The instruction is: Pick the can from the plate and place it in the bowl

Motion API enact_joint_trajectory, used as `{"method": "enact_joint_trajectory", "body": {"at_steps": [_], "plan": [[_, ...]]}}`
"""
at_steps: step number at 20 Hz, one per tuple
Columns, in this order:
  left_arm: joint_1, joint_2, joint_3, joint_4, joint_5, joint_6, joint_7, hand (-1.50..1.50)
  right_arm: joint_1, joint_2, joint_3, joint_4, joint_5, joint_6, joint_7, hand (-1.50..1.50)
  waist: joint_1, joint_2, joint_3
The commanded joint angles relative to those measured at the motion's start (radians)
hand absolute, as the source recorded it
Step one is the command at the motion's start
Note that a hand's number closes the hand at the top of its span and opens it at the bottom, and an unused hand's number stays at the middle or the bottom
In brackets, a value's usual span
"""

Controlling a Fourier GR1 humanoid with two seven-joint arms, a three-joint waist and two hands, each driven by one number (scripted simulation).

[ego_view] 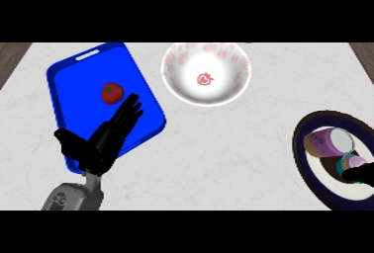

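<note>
- I'm looking down at the pale marbled bench (219,148), and nothing on it carries writing I can read.
- My left hand (102,141) sits at the lower left, fingers straight and close together, holding nothing, lying over the lower edge of the blue rectangular plastic tray (80,84).
- That tray lies tilted on the left of the bench, a slot handle at its top end, and a small red tomato (111,93) rests on it just above my fingertips.
- At top centre is the white round bowl (207,73); pink blotches ring the inside wall and a small red mark sits at the bottom, a motif rather than letters as far as I can tell.
- The bowl holds no can right now.
- Over at the right edge is the dark-rimmed round plate with a white centre (310,163), partly cut off by the frame.
- The purple can with a pale tan band (329,142) is lying on its side on that plate, its silvery end facing right; any label on it is too small for me to read.
- Just below it, touching or nearly so, is a teal and pink round item (349,162) that I can't identify.
- My right hand (359,175) only shows as a black shape at the right edge, over the plate beside that item; I cannot tell how it is set.
</note>
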Motion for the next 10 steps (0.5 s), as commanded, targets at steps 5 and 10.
{"method": "enact_joint_trajectory", "body": {"at_steps": [5,10], "plan": [[-0.028,0.013,0.030,-0.005,0.004,-0.020,0.026,0.00,-0.134,0.048,0.089,0.165,-0.006,0.090,0.179,-1.50,0.000,0.000,0.002],[0.039,-0.014,0.010,-0.040,-0.021,-0.002,-0.005,0.00,-0.084,0.041,0.087,0.192,-0.023,0.126,0.179,-1.50,-0.012,-0.004,0.002]]}}
